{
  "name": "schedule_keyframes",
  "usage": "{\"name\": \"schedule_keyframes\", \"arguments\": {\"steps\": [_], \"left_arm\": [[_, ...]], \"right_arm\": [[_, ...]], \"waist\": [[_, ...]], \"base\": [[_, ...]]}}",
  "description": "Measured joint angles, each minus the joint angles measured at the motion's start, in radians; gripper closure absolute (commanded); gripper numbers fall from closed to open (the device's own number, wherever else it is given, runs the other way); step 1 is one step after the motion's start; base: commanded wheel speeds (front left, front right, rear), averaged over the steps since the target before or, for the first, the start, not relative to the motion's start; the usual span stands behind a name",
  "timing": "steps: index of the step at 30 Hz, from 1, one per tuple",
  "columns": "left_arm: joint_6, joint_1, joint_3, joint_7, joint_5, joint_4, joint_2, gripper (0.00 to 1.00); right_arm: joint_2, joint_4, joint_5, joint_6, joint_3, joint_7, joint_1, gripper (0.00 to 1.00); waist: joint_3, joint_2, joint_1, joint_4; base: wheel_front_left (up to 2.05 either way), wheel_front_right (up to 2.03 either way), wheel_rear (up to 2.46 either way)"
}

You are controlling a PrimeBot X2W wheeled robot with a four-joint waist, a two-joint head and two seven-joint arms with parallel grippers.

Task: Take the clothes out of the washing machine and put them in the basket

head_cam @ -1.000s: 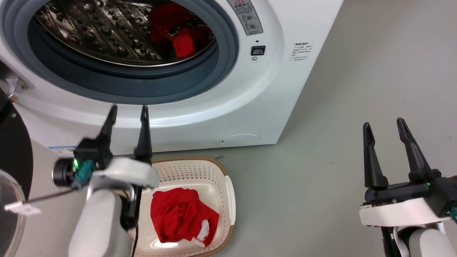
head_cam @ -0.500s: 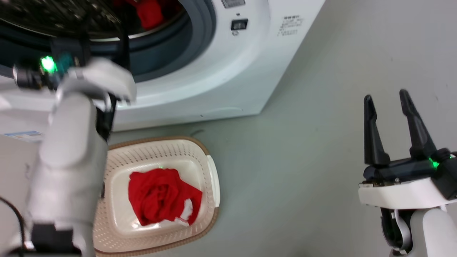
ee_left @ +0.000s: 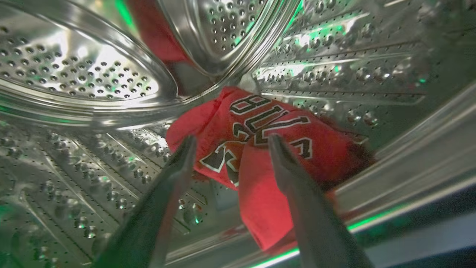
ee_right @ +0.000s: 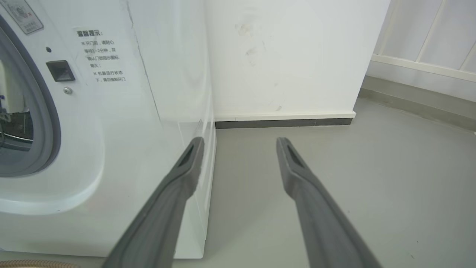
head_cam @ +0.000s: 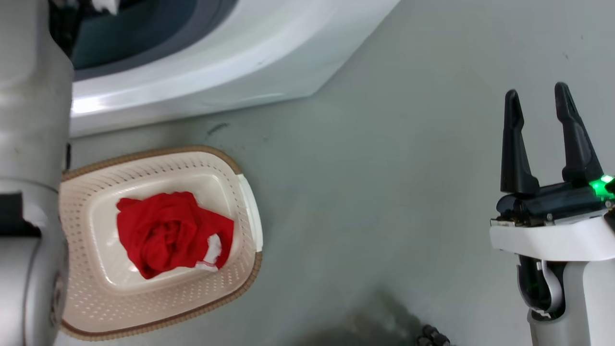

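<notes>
Left wrist view: we look along the left gripper [ee_left: 232,138], its two fingers spread apart and holding nothing, into the perforated steel drum [ee_left: 74,74]. The lettered garment [ee_left: 312,149] lies straight ahead of the fingertips, just beyond and partly between them, bunched on the lower drum wall close to the front lip. Its long axis runs across the view, crosswise to the fingers, and one fold hangs toward us in the gap. We judge that a short advance followed by closing would catch that fold; we cannot tell whether the tips touch cloth. Nothing lies between fingers and fabric; the drum wall below and the lip are the nearest hard surfaces.

Head view: the left forearm [head_cam: 29,120] runs up toward the porthole, so this arm is plainly the nearer. The right gripper [head_cam: 537,91] hangs well apart over bare floor [head_cam: 360,192], likewise spread and empty. The basket [head_cam: 158,166] stands on the floor just before the washing machine [head_cam: 240,57], the other garment [head_cam: 163,230] lying in it.
</notes>
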Motion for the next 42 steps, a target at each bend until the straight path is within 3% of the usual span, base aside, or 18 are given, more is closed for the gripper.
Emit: {"name": "schedule_keyframes", "arguments": {"steps": [5, 13, 24, 25, 26, 27, 34, 42], "left_arm": [[-0.005, -0.134, -0.051, 0.123, -0.004, 0.085, 0.007, 0.00], [-0.006, -0.256, -0.097, 0.356, -0.105, 0.190, -0.004, 0.00], [-0.005, -0.306, -0.147, 0.457, -0.186, 0.204, 0.021, 0.00], [-0.005, -0.308, -0.153, 0.461, -0.188, 0.204, 0.022, 0.17], [-0.005, -0.308, -0.157, 0.455, -0.191, 0.202, 0.023, 0.81], [-0.005, -0.308, -0.160, 0.453, -0.197, 0.203, 0.022, 1.00], [-0.006, -0.293, -0.171, 0.420, -0.240, 0.203, 0.021, 1.00], [-0.006, -0.219, -0.180, 0.288, -0.297, 0.180, 0.014, 1.00]], "right_arm": [[0.000, -0.009, 0.016, 0.000, 0.005, 0.000, -0.019, 0.00], [0.000, -0.015, 0.033, 0.000, 0.010, 0.000, -0.043, 0.00], [0.000, -0.021, 0.044, 0.000, 0.015, 0.000, -0.048, 0.00], [0.000, -0.021, 0.045, 0.000, 0.015, 0.000, -0.048, 0.00], [0.000, -0.021, 0.046, 0.000, 0.015, 0.000, -0.048, 0.00], [0.000, -0.021, 0.046, 0.000, 0.015, 0.000, -0.048, 0.00], [0.000, -0.020, 0.040, 0.000, 0.011, 0.000, -0.048, 0.00], [0.000, -0.012, 0.021, 0.000, 0.001, 0.000, -0.044, 0.00]], "waist": [[0.059, 0.0000, 0.0000, -0.024], [0.123, 0.0000, 0.0000, -0.043], [0.163, -0.0001, -0.0001, -0.063], [0.164, 0.0000, -0.0001, -0.063], [0.165, 0.0000, -0.0001, -0.064], [0.165, 0.0000, -0.0001, -0.064], [0.156, 0.0000, -0.0001, -0.056], [0.109, 0.0000, -0.0001, -0.035]], "base": [[0.00, 0.00, 0.00], [0.00, 0.00, 0.00], [0.00, 0.00, 0.00], [0.00, 0.00, 0.00], [0.00, 0.00, 0.00], [0.00, 0.00, 0.00], [0.00, 0.00, 0.00], [0.00, 0.00, 0.00]]}}
